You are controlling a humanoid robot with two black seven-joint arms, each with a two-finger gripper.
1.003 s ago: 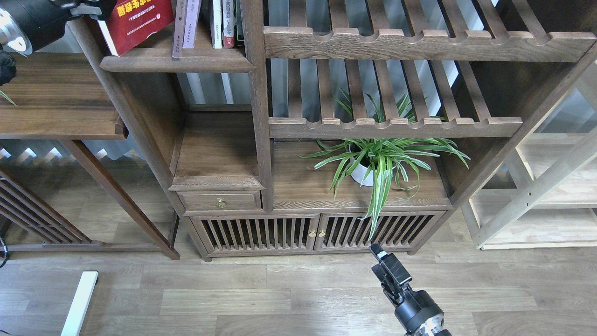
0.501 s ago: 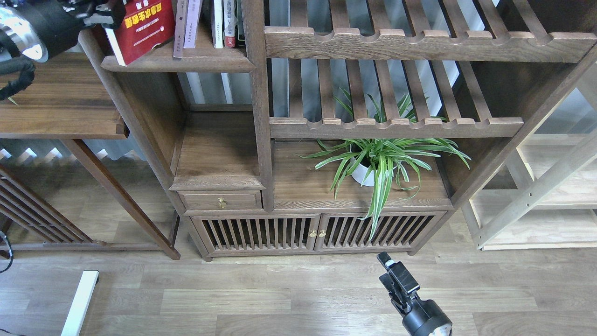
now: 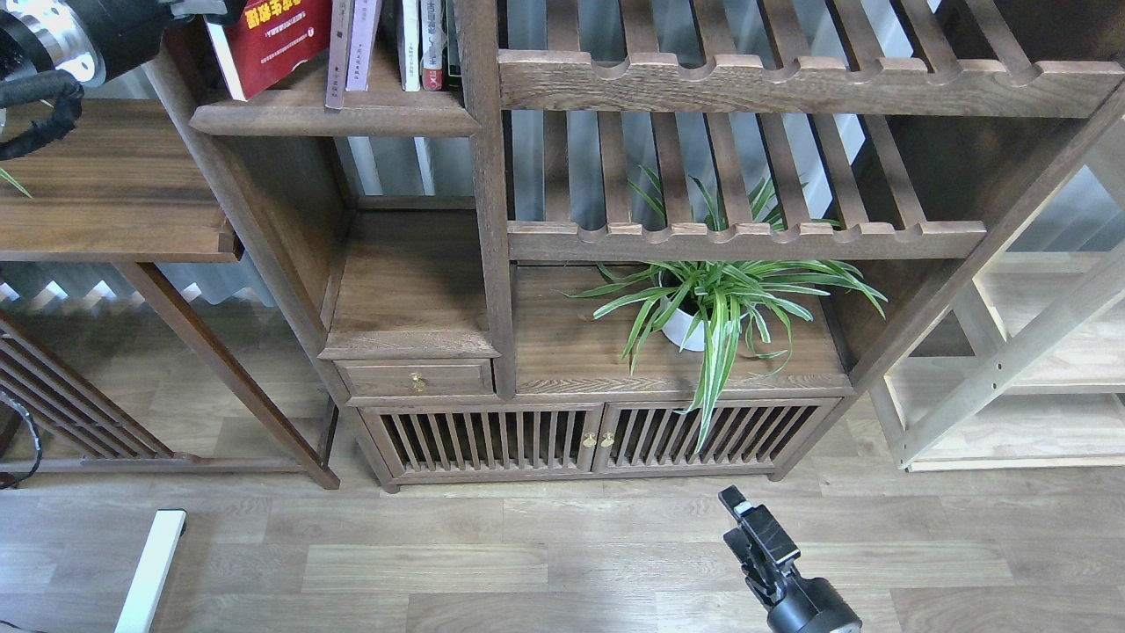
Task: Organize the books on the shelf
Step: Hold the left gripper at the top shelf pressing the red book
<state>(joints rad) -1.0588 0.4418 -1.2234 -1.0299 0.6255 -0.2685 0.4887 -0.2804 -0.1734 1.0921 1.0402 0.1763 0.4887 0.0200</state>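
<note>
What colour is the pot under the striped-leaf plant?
White, a plain pot, mostly hidden by the plant's leaves; seen in the head view.

A tilted paperback (image 3: 279,35) leans on the upper left shelf (image 3: 334,119) of the bookcase, with thinner upright volumes (image 3: 387,40) just to its right. Two slatted racks (image 3: 747,237) sit to the right of that shelf. Below them, a potted spider plant (image 3: 716,308) stands above the cabinet doors (image 3: 598,440).
</note>
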